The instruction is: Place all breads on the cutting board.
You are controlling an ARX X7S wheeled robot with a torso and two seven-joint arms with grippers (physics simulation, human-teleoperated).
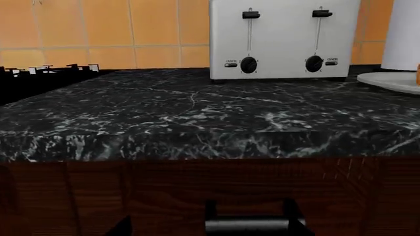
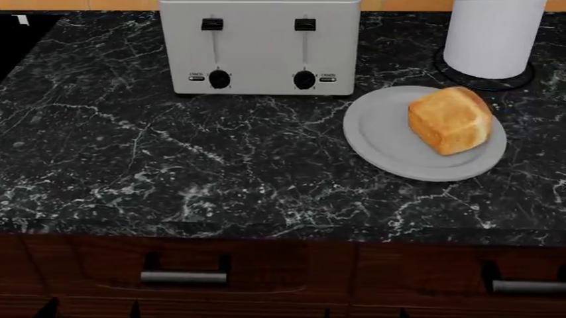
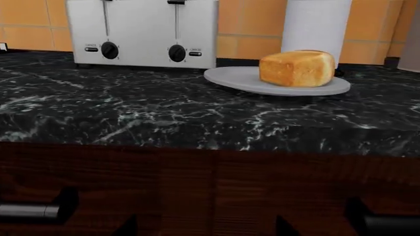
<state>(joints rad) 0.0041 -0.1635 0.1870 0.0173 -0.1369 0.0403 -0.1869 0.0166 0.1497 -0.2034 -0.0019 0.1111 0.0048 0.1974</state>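
Note:
The pale golden loaf chunk sits on a round grey plate on the black marble counter, right of the toaster. It also shows in the right wrist view on the plate. The darker round roll and the cutting board are out of view. My left gripper is low in front of the drawer face, below the counter edge, with only its dark fingertips showing, wide apart and empty. My right gripper is likewise low before the drawers, with fingertips spread and empty.
A silver two-slot toaster stands at the back of the counter. A white paper towel roll stands behind the plate. Drawer handles lie under the counter's front edge. A black stove grate is at the far left.

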